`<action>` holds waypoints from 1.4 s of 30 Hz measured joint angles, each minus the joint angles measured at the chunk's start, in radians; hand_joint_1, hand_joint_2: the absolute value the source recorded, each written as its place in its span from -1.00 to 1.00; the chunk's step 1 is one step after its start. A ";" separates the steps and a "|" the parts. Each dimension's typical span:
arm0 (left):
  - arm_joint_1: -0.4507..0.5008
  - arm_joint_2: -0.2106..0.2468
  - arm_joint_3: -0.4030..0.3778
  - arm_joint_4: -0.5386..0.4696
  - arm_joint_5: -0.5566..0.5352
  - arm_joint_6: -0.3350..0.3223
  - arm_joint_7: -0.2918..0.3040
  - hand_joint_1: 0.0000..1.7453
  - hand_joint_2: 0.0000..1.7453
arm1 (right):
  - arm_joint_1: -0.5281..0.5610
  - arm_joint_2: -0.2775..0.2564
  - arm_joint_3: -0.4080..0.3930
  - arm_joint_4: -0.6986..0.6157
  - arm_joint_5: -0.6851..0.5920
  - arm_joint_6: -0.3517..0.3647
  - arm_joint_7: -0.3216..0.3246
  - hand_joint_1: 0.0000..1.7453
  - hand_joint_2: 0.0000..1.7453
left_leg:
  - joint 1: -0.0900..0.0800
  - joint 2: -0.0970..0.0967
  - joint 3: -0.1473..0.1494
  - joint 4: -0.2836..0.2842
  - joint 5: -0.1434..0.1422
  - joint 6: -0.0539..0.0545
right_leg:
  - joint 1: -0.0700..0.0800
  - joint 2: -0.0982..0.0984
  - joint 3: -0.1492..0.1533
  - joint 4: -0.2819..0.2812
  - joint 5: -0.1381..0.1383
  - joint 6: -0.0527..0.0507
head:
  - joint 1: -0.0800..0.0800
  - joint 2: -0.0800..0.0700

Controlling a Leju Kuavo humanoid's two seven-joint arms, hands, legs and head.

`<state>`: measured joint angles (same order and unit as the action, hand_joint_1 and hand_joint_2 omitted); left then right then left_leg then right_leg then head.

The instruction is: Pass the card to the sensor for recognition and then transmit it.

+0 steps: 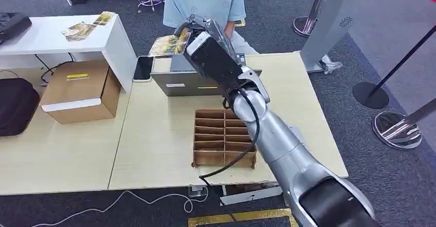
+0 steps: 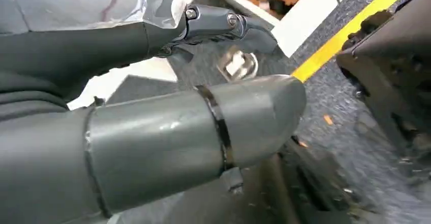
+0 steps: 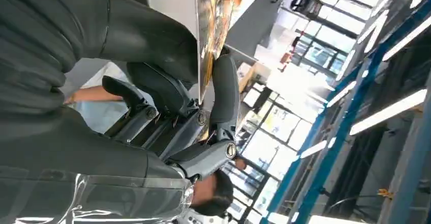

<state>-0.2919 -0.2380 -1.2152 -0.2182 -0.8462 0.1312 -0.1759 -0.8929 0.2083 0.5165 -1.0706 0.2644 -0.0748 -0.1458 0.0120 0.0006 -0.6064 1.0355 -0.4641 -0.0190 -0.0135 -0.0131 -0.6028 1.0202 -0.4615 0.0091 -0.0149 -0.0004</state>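
While my right hand reaches over the desk, its fingers and thumb clamp the card, whose long axis runs toward nine o'clock near the laptop. I cannot tell how my left hand's fingers lie.

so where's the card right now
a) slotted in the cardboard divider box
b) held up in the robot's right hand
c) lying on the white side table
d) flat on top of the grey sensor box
b: the right hand pinches the card in the air near the laptop, toward the person in the blue shirt; the right wrist view shows the card between thumb and a finger.
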 joint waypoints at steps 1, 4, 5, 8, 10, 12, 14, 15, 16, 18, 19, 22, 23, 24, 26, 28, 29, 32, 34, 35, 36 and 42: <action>0.005 0.001 0.017 0.001 0.015 0.000 0.000 -1.00 -1.00 | -0.019 0.000 0.000 0.025 0.000 -0.002 0.005 1.00 1.00 | 0.000 0.000 0.000 0.000 0.000 0.000 | 0.000 0.000 0.000 0.000 0.000 0.000 | 0.000 0.000; 0.019 0.004 0.067 0.001 0.057 0.000 0.001 -1.00 -1.00 | -0.082 0.000 -0.001 0.114 -0.003 -0.014 0.021 1.00 1.00 | 0.000 0.000 0.000 0.000 0.000 0.000 | 0.000 0.000 0.000 0.000 0.000 0.000 | 0.000 0.000; 0.023 0.005 0.082 0.002 0.072 0.000 0.005 -1.00 -1.00 | -0.105 0.000 -0.001 0.145 -0.003 -0.017 0.026 1.00 1.00 | 0.000 0.000 0.000 0.000 0.000 0.000 | 0.000 0.000 0.000 0.000 0.000 0.000 | 0.000 0.000; 0.037 0.006 0.131 0.002 0.108 0.000 0.007 -1.00 -1.00 | -0.169 0.000 -0.001 0.241 0.003 -0.032 0.051 1.00 1.00 | 0.000 0.000 0.000 0.000 0.000 0.000 | 0.000 0.000 0.000 0.000 0.000 0.000 | 0.000 0.000; 0.044 0.007 0.157 0.003 0.126 0.000 0.018 -1.00 -1.00 | -0.207 0.000 -0.001 0.303 0.010 -0.042 0.066 1.00 1.00 | 0.000 0.000 0.000 0.000 0.000 0.000 | 0.000 0.000 0.000 0.000 0.000 0.000 | 0.000 0.000; 0.049 0.008 0.177 0.003 0.138 0.000 0.019 -1.00 -1.00 | -0.244 0.001 0.000 0.363 0.015 -0.056 0.080 1.00 1.00 | 0.000 0.000 0.000 0.000 0.000 0.000 | 0.000 0.000 0.000 0.000 0.000 0.000 | 0.000 0.000; 0.053 0.008 0.191 0.003 0.144 0.000 0.025 -1.00 -1.00 | -0.271 0.006 0.000 0.414 0.021 -0.073 0.096 1.00 1.00 | 0.000 0.000 0.000 0.000 0.000 0.000 | 0.000 0.000 0.000 0.000 0.000 0.000 | 0.000 0.000; 0.055 0.008 0.198 0.003 0.148 0.000 0.025 -1.00 -1.00 | -0.286 0.010 0.000 0.438 0.030 -0.084 0.111 1.00 1.00 | 0.000 0.000 0.000 0.000 0.000 0.000 | 0.000 0.000 0.000 0.000 0.000 0.000 | -0.001 0.000; 0.056 0.008 0.204 0.003 0.154 0.000 0.027 -1.00 -1.00 | -0.299 0.012 0.000 0.463 0.035 -0.092 0.128 1.00 1.00 | 0.000 0.000 0.000 0.000 0.000 0.000 | 0.000 0.000 0.000 0.000 0.000 0.000 | 0.000 0.000; 0.059 0.008 0.216 0.004 0.161 0.000 0.039 -1.00 -1.00 | -0.322 0.018 0.002 0.508 0.059 -0.117 0.156 1.00 1.00 | 0.000 0.000 0.000 0.000 0.000 0.000 | 0.000 0.000 0.000 0.000 0.000 0.000 | 0.000 0.000; 0.061 0.008 0.222 0.005 0.163 0.000 0.039 -1.00 -1.00 | -0.331 0.021 0.005 0.527 0.064 -0.123 0.162 1.00 1.00 | 0.000 0.000 0.000 0.000 0.000 0.000 | 0.000 0.000 0.000 0.000 0.000 0.000 | 0.000 0.000; 0.064 0.008 0.234 0.006 0.174 0.000 0.039 -1.00 -1.00 | -0.359 0.025 0.012 0.576 0.087 -0.142 0.189 1.00 1.00 | 0.000 0.000 0.000 0.000 0.000 0.000 | 0.000 0.000 0.000 0.000 0.000 0.000 | 0.000 0.000; 0.065 0.008 0.239 0.007 0.176 0.000 0.040 -1.00 -1.00 | -0.365 0.025 0.015 0.587 0.092 -0.146 0.192 1.00 1.00 | 0.000 0.000 0.000 0.000 0.000 0.000 | 0.000 0.000 0.000 0.000 0.000 0.000 | 0.000 0.000; 0.067 0.008 0.245 0.007 0.179 0.000 0.040 -1.00 -1.00 | -0.370 0.025 0.021 0.600 0.095 -0.150 0.198 1.00 1.00 | 0.000 0.000 0.000 0.000 0.000 0.000 | 0.000 0.000 0.000 0.000 0.000 0.000 | 0.000 0.000; 0.068 0.009 0.252 0.008 0.184 0.000 0.043 -1.00 -1.00 | -0.373 0.025 0.023 0.615 0.104 -0.157 0.209 1.00 1.00 | 0.000 0.000 0.000 0.000 0.000 0.000 | 0.000 0.000 0.000 0.000 0.000 0.000 | 0.000 0.000; 0.070 0.009 0.258 0.008 0.191 0.000 0.043 -1.00 -1.00 | -0.376 0.025 0.025 0.632 0.111 -0.161 0.218 1.00 1.00 | 0.000 0.000 0.000 0.000 0.000 0.000 | 0.000 0.000 0.000 0.000 0.000 0.000 | 0.000 0.000; 0.072 0.009 0.261 0.008 0.194 0.000 0.045 -1.00 -1.00 | -0.378 0.025 0.025 0.641 0.113 -0.164 0.222 1.00 1.00 | 0.000 0.000 0.000 0.000 0.000 0.000 | 0.000 0.000 0.000 0.000 0.000 0.000 | 0.000 0.000; 0.076 0.009 0.279 0.009 0.205 0.000 0.056 -1.00 -1.00 | -0.386 0.025 0.029 0.665 0.122 -0.170 0.240 1.00 1.00 | 0.000 0.000 0.000 0.000 0.000 0.000 | 0.000 0.000 0.000 0.000 0.000 0.000 | 0.000 0.000; 0.079 0.009 0.287 0.010 0.212 0.000 0.056 -1.00 -1.00 | -0.388 0.025 0.032 0.676 0.124 -0.174 0.249 1.00 1.00 | 0.000 0.000 0.000 0.000 0.000 0.000 | 0.000 0.000 0.000 0.000 0.000 0.000 | 0.000 0.000; 0.080 0.010 0.293 0.010 0.215 0.000 0.056 -1.00 -1.00 | -0.389 0.025 0.032 0.681 0.125 -0.176 0.253 1.00 1.00 | 0.000 0.000 0.000 0.000 0.000 0.000 | 0.000 0.000 0.000 0.000 0.000 0.000 | -0.001 0.000; 0.080 0.010 0.296 0.010 0.218 0.000 0.057 -1.00 -1.00 | -0.390 0.024 0.032 0.686 0.125 -0.178 0.258 1.00 1.00 | 0.000 0.000 0.000 0.000 0.000 0.000 | 0.000 0.000 0.000 0.000 0.000 0.000 | 0.000 0.000; 0.086 0.010 0.316 0.011 0.229 0.000 0.060 -1.00 -1.00 | -0.393 0.022 0.032 0.705 0.130 -0.186 0.270 1.00 1.00 | 0.000 0.000 0.000 0.000 0.000 0.000 | 0.000 0.000 0.000 0.000 0.000 0.000 | 0.000 0.000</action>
<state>-0.2060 -0.2277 -0.8991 -0.2075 -0.6176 0.1312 -0.1163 -1.2860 0.2304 0.5486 -0.3658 0.3948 -0.2606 0.1244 0.0122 0.0007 -0.6063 1.0358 -0.4641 -0.0190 -0.0133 -0.0128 -0.6033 1.0199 -0.4613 0.0089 -0.0153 -0.0004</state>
